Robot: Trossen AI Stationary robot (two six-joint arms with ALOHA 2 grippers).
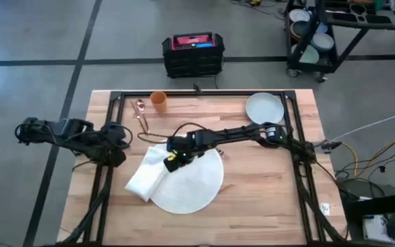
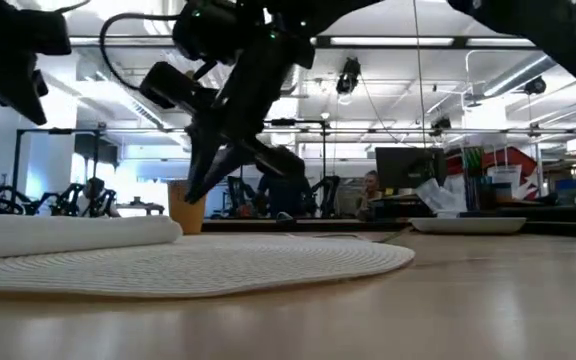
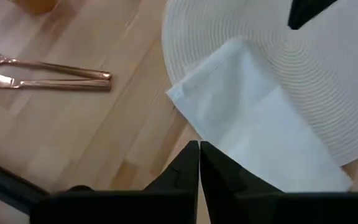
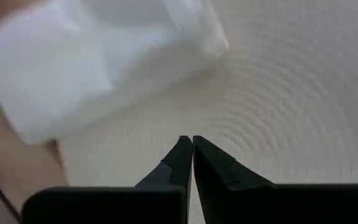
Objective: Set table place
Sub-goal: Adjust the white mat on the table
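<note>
The round white mat [image 1: 199, 186] lies on the table [image 1: 266, 199] near its middle. A folded white napkin [image 1: 147, 175] lies across the mat's left edge, partly on the wood. My right gripper [image 1: 172, 162] reaches in from the right and hovers shut just above the mat [image 4: 278, 93], beside the napkin [image 4: 92, 56]. In the low view its fingertips [image 2: 192, 195] are clear of the napkin [image 2: 68, 233]. My left gripper [image 3: 199, 149] is shut and held up left of the napkin, over the left frame rail. The pale plate [image 1: 264, 108] rests at the far right.
An orange cup [image 1: 158, 101] stands near the far edge. Copper-coloured cutlery [image 1: 141, 115] lies beside it, left of the mat. Black frame rails [image 1: 292, 130] run along the table's sides. Bare wood lies right of the mat and toward the near edge.
</note>
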